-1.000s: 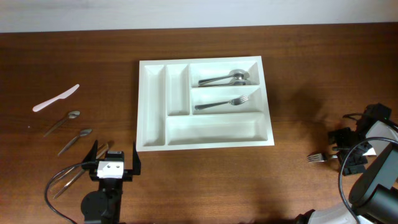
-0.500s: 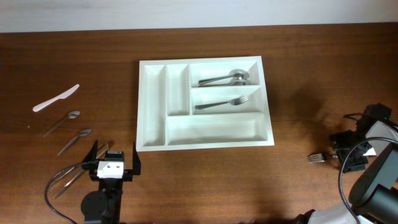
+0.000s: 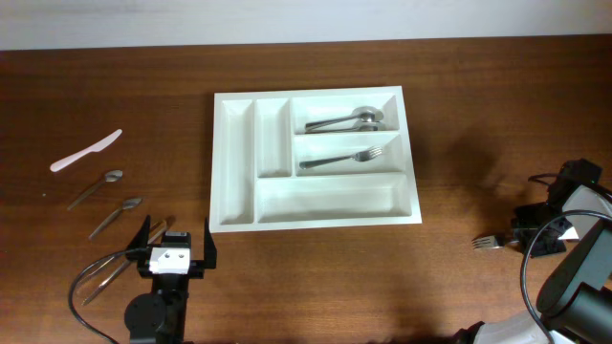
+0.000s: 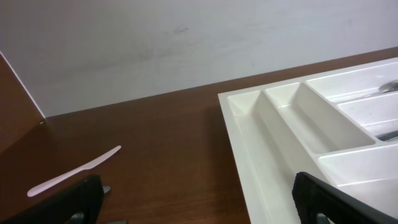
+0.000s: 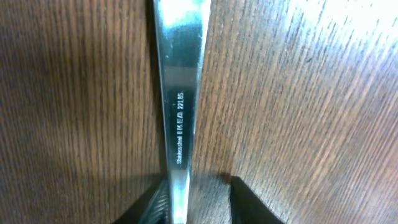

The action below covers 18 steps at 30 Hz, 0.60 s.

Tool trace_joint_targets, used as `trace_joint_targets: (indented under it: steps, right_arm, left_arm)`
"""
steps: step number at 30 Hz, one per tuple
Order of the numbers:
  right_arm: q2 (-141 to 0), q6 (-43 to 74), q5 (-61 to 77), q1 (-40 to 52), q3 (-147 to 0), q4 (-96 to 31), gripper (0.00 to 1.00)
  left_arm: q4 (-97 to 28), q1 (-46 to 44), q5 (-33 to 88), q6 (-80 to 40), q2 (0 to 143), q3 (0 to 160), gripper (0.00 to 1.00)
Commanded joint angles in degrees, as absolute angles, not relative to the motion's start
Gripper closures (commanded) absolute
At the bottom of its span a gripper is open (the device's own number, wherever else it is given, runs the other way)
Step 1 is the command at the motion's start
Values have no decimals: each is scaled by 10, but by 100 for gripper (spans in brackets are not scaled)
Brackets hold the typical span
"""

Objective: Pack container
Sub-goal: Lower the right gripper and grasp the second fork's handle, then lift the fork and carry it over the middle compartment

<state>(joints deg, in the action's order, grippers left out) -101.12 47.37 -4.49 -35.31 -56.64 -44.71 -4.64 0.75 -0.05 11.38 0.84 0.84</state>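
The container (image 3: 234, 172) is a white compartment tray at the table's middle; its far left corner shows in the left wrist view (image 4: 261, 143). Spoons (image 3: 344, 120) lie in its top right compartment and a fork (image 3: 341, 159) in the one below. Another fork (image 3: 488, 242) lies on the wood at the far right. My right gripper (image 3: 535, 234) is down over its handle (image 5: 180, 93). The jaws (image 5: 202, 199) stand narrow around the handle: the left finger touches it and the right finger stays a little apart. My left gripper (image 3: 176, 239) (image 4: 199, 205) is wide open, holding nothing, left of the tray's front corner.
A white plastic knife (image 3: 86, 151) (image 4: 74, 172) and two spoons (image 3: 96, 188) (image 3: 115, 217) lie on the left side of the table. More cutlery (image 3: 115, 272) lies by the left arm's cable.
The right gripper's jaws have narrowed around the fork handle. The fork, the tray and the left arm have not moved.
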Motion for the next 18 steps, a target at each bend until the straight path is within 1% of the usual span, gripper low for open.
trace_joint_targets:
  steps: [1,8,18]
  right_arm:
    - [-1017,474,-54,-349,-561,-447,76]
    - [-1017,474,-47,-349,-561,-447,96]
    - [-1016,456,-19,-349,-569,-456,96]
  left_arm:
    - [-47,5,-3,121,3,5,1]
    - [-47,5,-3,121,3,5,1]
    - [-47,5,-3,121,4,5,1]
